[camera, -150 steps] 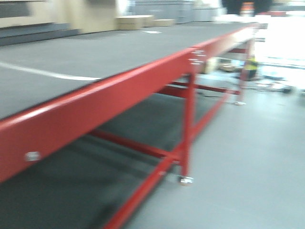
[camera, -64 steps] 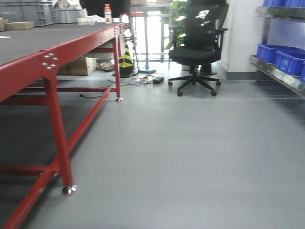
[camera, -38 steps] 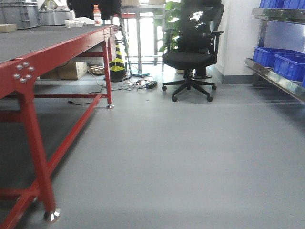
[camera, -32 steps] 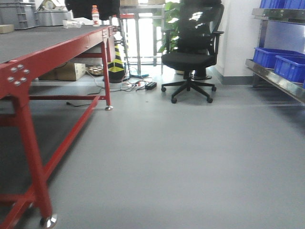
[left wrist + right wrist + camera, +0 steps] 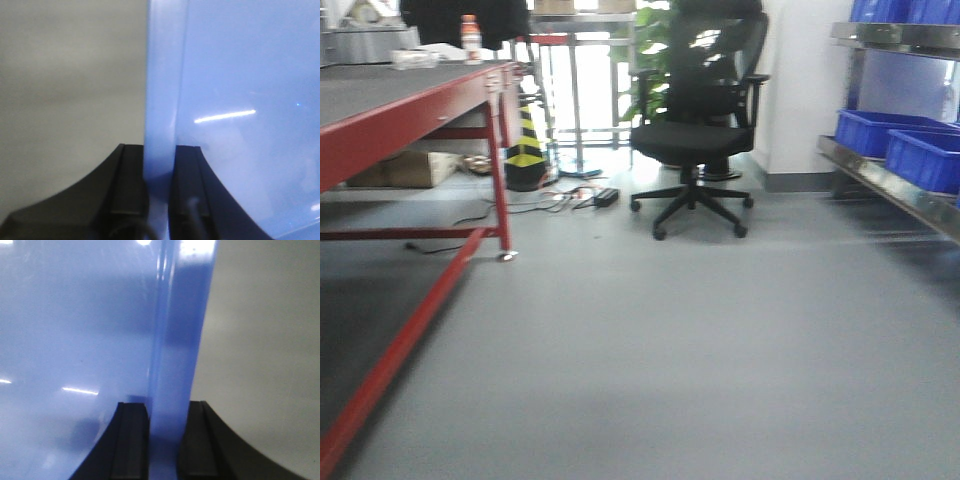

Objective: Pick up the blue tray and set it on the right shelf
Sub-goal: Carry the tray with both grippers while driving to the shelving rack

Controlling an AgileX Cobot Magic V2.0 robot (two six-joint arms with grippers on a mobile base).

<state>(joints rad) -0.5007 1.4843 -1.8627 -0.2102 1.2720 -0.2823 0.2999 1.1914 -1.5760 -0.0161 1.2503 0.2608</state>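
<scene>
The left gripper [image 5: 160, 155] is clamped on one rim of the tray [image 5: 240, 90], the right gripper [image 5: 165, 410] on another rim, so both hold the tray. The shelf [image 5: 895, 190] stands at the right, with blue bins [image 5: 880, 133] on it; the red table [image 5: 400, 105] is at the left

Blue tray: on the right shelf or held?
Held. Left gripper and right gripper are each shut on the rim of the blue tray; the right shelf, ahead, holds blue bins.
</scene>
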